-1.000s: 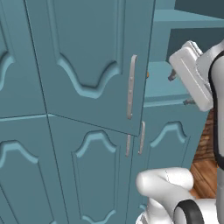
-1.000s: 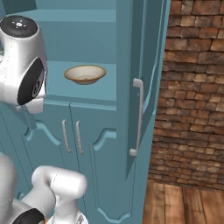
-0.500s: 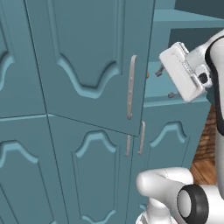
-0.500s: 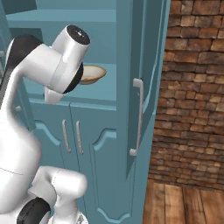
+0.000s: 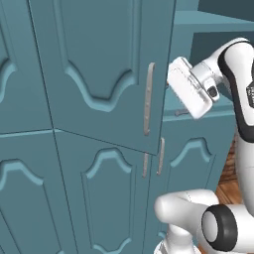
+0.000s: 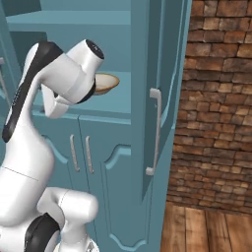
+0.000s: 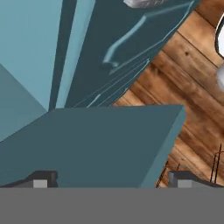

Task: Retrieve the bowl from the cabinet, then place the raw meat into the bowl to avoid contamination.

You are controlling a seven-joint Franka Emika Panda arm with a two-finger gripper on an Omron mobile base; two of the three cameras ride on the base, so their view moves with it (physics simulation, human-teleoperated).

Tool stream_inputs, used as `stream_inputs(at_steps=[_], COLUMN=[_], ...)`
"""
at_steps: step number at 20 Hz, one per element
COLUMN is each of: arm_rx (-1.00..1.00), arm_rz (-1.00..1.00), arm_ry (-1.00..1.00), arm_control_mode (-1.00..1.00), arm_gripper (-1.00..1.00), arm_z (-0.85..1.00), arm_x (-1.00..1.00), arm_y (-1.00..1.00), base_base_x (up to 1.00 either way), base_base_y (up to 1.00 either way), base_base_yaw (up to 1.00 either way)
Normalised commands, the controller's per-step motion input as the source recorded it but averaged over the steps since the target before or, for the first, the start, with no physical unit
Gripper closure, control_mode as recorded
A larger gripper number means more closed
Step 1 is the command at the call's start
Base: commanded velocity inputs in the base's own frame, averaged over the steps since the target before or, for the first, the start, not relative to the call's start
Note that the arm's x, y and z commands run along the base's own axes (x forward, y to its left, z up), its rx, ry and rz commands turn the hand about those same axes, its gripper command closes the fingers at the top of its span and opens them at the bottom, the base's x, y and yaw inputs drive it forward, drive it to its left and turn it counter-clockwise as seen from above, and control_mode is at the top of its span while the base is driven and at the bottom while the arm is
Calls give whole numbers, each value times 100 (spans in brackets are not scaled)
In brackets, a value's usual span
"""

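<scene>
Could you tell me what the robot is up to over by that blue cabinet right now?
The white arm is reaching into the tall teal-blue cabinet, whose upper doors stand open. Its two-finger gripper is open and empty, hovering at the inner side of the left door, in front of a teal shelf. The shallow tan bowl with a brownish rim sits untouched on that shelf, partly hidden behind the arm.
</scene>
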Motion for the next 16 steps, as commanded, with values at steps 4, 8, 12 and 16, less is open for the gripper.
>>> stream_inputs(at_steps=[4, 8, 12, 16], arm_rx=[5, 6, 3, 0], arm_rz=[24, 24, 22, 15], arm_ry=[7, 5, 1, -2], arm_control_mode=[-100, -100, -100, -100], arm_gripper=[-100, -100, -100, -100], arm_z=[-14, -4, -1, -7], arm_x=[-2, -16, -47, -70], arm_y=[52, 58, 72, 97], base_base_x=[0, 0, 0, 0], base_base_y=[0, 0, 0, 0], base_base_yaw=[0, 0, 0, 0])
